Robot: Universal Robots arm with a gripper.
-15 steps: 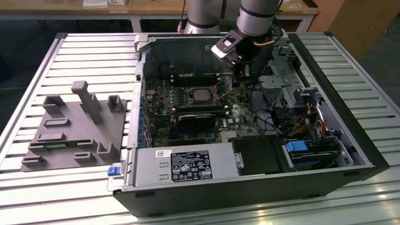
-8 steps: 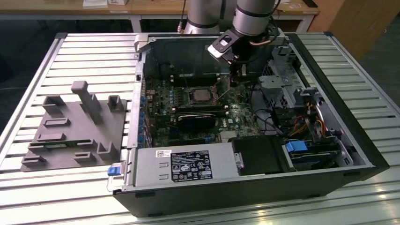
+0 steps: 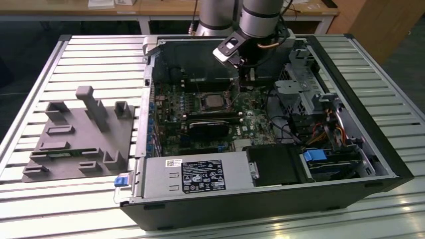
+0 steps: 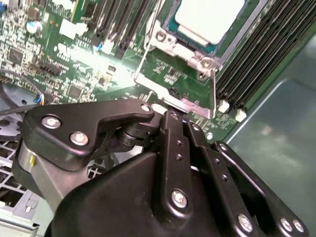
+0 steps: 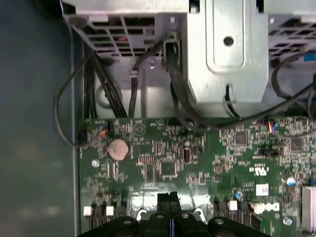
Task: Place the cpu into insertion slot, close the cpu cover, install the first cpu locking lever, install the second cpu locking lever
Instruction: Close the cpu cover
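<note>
Low over the green motherboard [image 3: 256,127] of an open computer case [image 3: 371,149], at the upper centre of the exterior view: the gripper [image 3: 251,75], just to the exterior view's right of the insertion slot [image 3: 200,101]. Jaws together in both wrist views, nothing visibly clamped between them.

Lying flat in that slot, a little above the middle of the exterior view, silvery top up: the cpu [image 3: 214,101]. In the second wrist view, the same cpu [image 4: 210,17] ringed by the thin cpu cover [image 4: 183,49], apparently down around it. Close by, a wire lever [image 4: 213,94]; latched or loose, cannot tell. Fingertips [image 4: 174,123] just beside a bent metal tab [image 4: 190,104] at the socket's edge; touching or apart, cannot tell.

Probably light, stiff and thin, this chip, yet fragile: best held by its bare edges, kept level, never forced down on one corner, given the fine contacts likely underneath. Probably springy sheet metal for the cover: best pushed near its free edge, not through the window.
</note>
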